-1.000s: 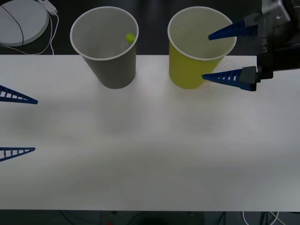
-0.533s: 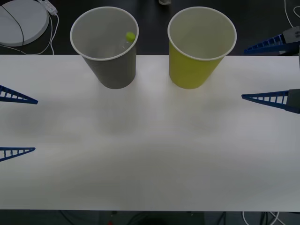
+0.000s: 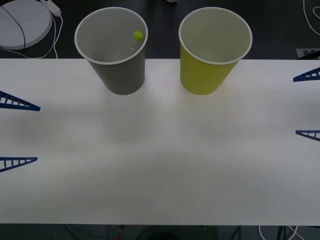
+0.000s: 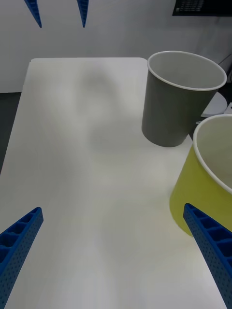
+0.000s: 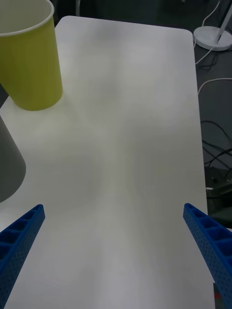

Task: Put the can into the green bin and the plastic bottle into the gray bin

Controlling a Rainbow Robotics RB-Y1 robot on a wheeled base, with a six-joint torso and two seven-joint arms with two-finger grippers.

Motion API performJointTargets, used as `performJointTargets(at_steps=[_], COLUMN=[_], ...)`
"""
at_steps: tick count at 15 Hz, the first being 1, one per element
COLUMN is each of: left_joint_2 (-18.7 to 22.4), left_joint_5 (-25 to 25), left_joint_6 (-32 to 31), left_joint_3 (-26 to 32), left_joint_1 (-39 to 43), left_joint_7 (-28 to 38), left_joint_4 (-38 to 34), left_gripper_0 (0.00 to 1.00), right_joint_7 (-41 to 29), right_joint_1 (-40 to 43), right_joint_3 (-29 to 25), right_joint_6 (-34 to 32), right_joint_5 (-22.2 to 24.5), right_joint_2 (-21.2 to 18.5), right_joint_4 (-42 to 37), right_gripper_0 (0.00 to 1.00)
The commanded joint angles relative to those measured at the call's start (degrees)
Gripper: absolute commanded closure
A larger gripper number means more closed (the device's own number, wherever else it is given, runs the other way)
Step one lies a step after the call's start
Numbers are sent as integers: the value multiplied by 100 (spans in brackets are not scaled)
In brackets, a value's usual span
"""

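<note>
Front view, right gripper (image 3: 306,104) wide open, empty, left gripper (image 3: 19,134) likewise, at table (image 3: 160,165) edges

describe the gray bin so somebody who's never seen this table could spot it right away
Start at the white table and look along its far edge, where two large tapered cup-shaped bins stand apart, side by side. The gray bin is the one toward the robot's left. Its neighbour, the green bin, is yellow-green, and only the gray one shows a lime-green bottle cap inside its rim.
</note>
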Motion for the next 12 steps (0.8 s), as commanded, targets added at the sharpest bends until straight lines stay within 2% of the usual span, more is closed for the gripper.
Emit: performJointTargets(at_steps=[1,12], left_joint_2=[0,0], left_joint_5=[0,0], left_joint_6=[0,0], left_joint_3=[0,0], left_joint_1=[0,0], left_joint_7=[0,0], left_joint_4=[0,0], left_gripper_0=[0,0], right_joint_7=[168,388], right_joint_1=[447,710], right_joint_3=[-327,-379], right_joint_6=[-211,-334], right_joint_5=[-78,-113], right_joint_2=[3,29], right_joint_4=[1,27], right_gripper_0=[0,0])
